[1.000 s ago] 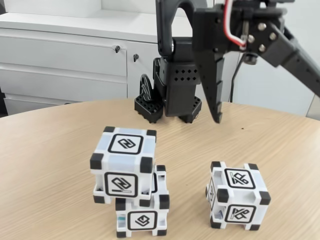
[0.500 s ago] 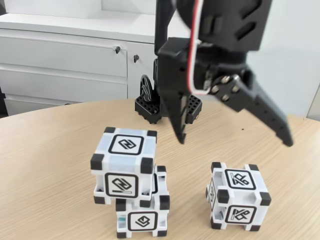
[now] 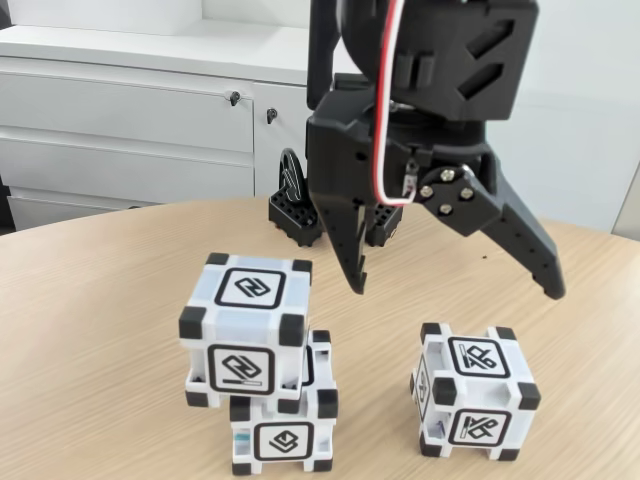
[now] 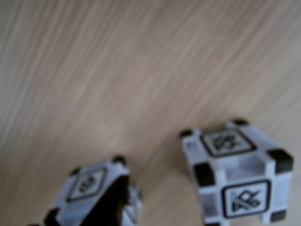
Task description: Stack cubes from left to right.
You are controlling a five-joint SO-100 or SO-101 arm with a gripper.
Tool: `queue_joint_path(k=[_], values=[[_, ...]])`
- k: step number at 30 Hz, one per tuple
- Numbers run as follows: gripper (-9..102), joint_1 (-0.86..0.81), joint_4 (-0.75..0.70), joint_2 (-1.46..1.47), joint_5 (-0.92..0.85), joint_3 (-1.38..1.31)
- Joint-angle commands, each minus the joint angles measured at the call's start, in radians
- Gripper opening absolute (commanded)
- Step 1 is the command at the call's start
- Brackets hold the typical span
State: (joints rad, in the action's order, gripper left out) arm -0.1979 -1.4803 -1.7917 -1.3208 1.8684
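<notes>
Where the wood-grain table [image 3: 90, 300] starts at the left of the fixed view, nothing but bare top, w/ white drawers [image 3: 120, 130] behind. Next along, left of centre near the front edge: two cubes stacked. Top cube [image 3: 245, 328] sits skewed, overhanging the bottom cube [image 3: 283, 432] toward the left and front, so only partly supported; glyph faces visible on top and front. Bottom cube resting flat on the table, front glyph showing.

Above and just right of the stack: black claw [image 3: 455, 290], spread wide open, holding nothing. One finger [image 3: 345, 240] pointing down, tip level w/ the top cube's upper face but apart from it; other finger angled out to the right, tip above and right of the third cube. Red and white wires looped at the wrist. Arm base [image 3: 335, 205] at the table's back edge, behind the claw.

Right of centre: third cube [image 3: 472, 392], alone on the table, well apart from the stack, turned slightly, glyphs on top and both near faces. Sits below the gap between the fingers, untouched.

Wrist view, blurred: stack's top cube [image 4: 91, 195] at bottom left, cut by the frame; third cube [image 4: 235, 174] at lower right, upright on the wood; bare table [image 4: 117, 61] across the rest. Can't tell glyph detail here.
</notes>
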Motion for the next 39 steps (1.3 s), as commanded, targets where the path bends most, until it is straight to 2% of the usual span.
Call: queue_joint_path(k=[1,20,33,39], values=[[44,0.006,0.006,0.008,0.000,-0.028],[35,0.006,0.238,0.133,0.158,-0.025],[37,0.020,0.241,0.112,0.172,-0.032],[38,0.040,0.241,0.014,0.198,-0.032]])
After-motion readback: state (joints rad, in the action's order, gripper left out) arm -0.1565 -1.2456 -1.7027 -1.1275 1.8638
